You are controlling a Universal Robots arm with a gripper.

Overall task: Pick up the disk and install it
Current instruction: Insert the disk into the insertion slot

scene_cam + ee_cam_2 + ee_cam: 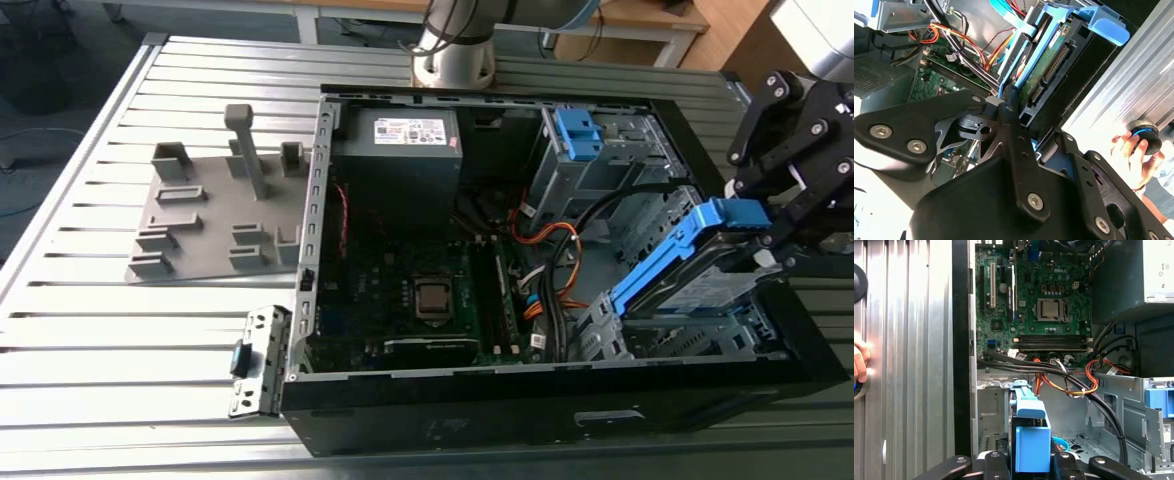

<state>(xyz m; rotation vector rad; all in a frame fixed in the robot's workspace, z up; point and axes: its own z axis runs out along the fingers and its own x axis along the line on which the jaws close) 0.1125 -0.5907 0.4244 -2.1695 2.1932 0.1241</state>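
Note:
The disk (pixel 705 288) hangs tilted over the drive bay (pixel 667 335) at the case's corner on the exterior view's right, its blue carrier rails running up to a blue tab. My gripper (pixel 770 232) is shut on that upper end of the disk. In the second wrist view the disk (pixel 1050 62) shows edge-on, green board and connectors between blue rails, just beyond a black finger (pixel 1010 117). In the first wrist view the blue carrier end (pixel 1032 440) sits between my fingers (pixel 997 466), above the bay's metal floor.
The open black case (pixel 534 420) lies on a slatted metal table (pixel 120 330). Inside are the motherboard (pixel 414 290), a grey box (pixel 398 150), orange and black cables (pixel 567 250) and a fixed blue bracket (pixel 577 130). A grey fixture plate (pixel 214 215) lies beside it. A person's hand (pixel 1129 155) rests nearby.

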